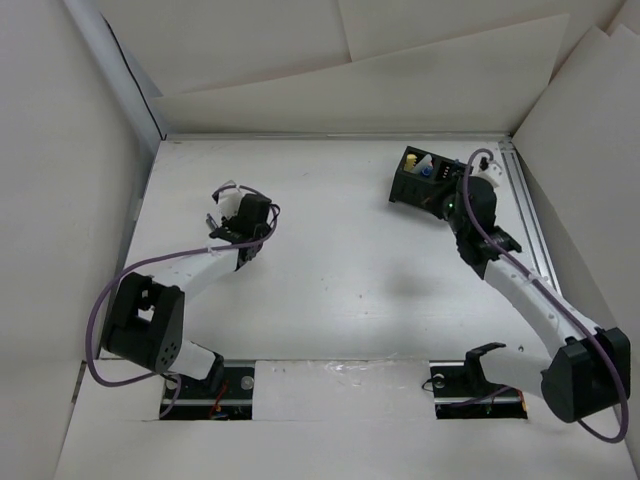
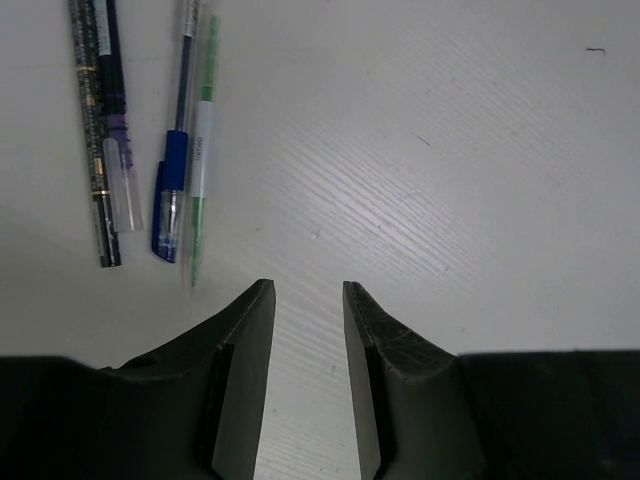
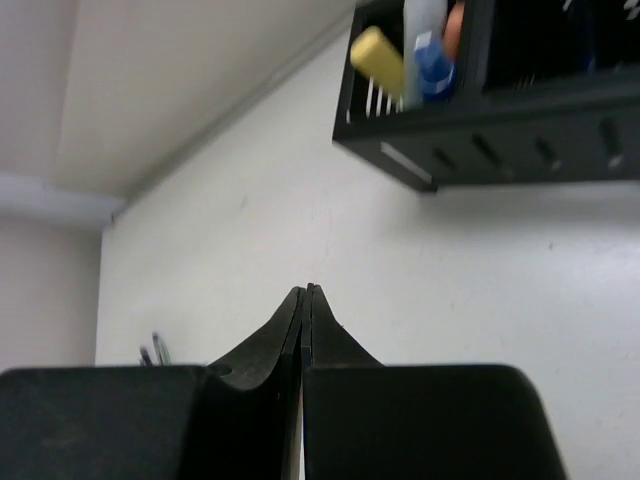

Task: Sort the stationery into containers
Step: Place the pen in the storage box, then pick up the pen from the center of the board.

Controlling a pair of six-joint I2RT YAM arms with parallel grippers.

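Your left claw hangs spread over the white, wood-grained worktop, with the pens lying just beyond it to the left. Your right claw is pressed together, empty. Farther back the black box holds a yellow-tipped piece. White panels wall the space.

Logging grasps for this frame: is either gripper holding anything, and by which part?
Nothing is held. The left gripper is open above the table, with the pens lying untouched beside it. The right gripper is shut with nothing between its fingers.
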